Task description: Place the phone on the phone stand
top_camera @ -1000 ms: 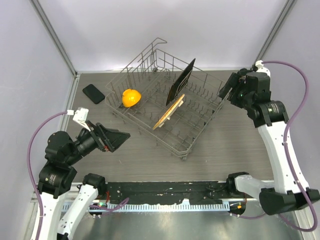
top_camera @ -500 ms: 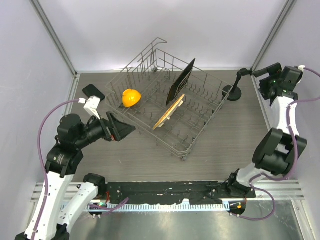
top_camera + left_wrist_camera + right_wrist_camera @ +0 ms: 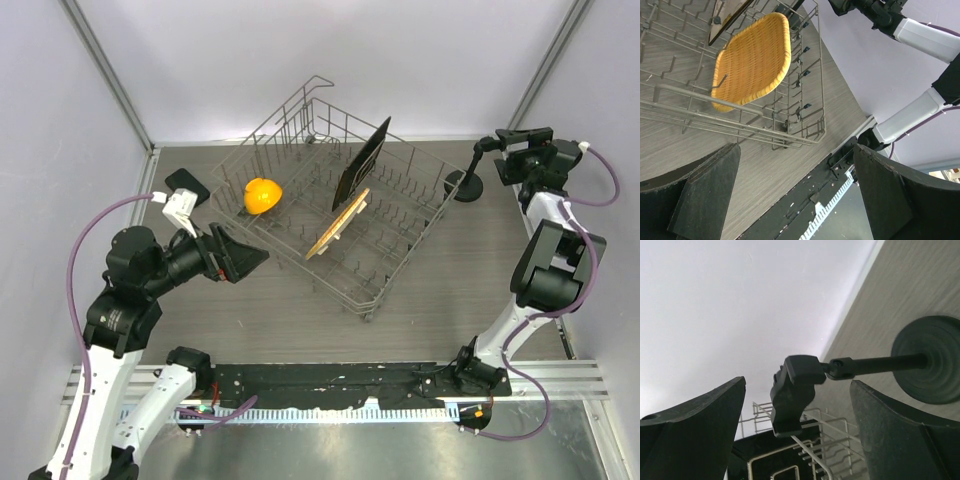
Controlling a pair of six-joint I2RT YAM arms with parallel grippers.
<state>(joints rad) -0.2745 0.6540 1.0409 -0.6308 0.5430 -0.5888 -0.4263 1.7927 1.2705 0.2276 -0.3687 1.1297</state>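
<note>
The phone [image 3: 183,180] lies flat on the table at the far left, partly covered by my left arm's cable plug. The phone stand [image 3: 468,183] stands at the far right beside the rack, its disc base on the table and its arm angled up. In the right wrist view its clip [image 3: 792,390] and disc base [image 3: 930,360] show. My right gripper [image 3: 505,142] is open at the clip's height, and the clip sits just ahead of its fingers [image 3: 797,385] without touching them. My left gripper [image 3: 250,262] is open and empty over the table, left of the rack [image 3: 796,150].
A grey wire dish rack [image 3: 400,262] fills the table's middle. It holds an orange object [image 3: 262,194], an upright black board [image 3: 362,160] and a leaning yellow woven plate [image 3: 338,225], which also shows in the left wrist view [image 3: 752,57]. Metal posts and walls close in the back.
My right arm swung down and back from the stand, then turned its open gripper toward the stand's clip. My left arm moved farther from the near edge, toward the phone.
</note>
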